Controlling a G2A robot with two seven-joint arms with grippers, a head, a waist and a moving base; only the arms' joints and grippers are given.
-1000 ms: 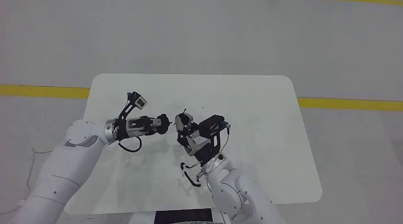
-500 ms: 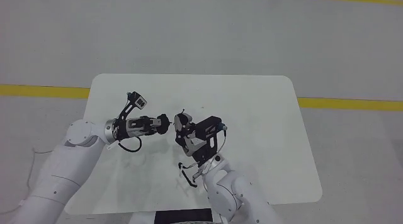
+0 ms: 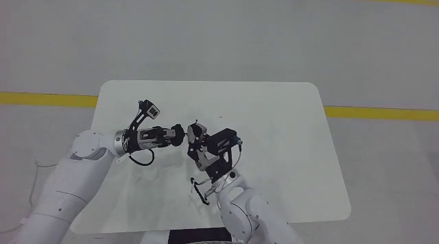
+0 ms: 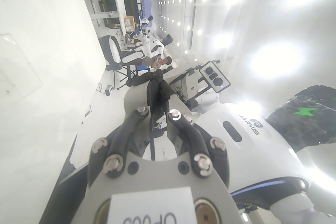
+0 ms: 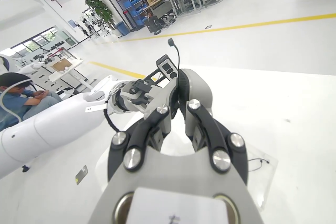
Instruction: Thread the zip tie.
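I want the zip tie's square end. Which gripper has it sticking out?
The right gripper: the thin black zip tie rises from it, square head at the tip. The left gripper's black strap shows no head.

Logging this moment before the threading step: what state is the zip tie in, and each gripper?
zip tie: clamped, head end sticking free beyond the right gripper, nothing through the head.
right gripper: shut on the zip tie.
left gripper: shut on the zip tie.
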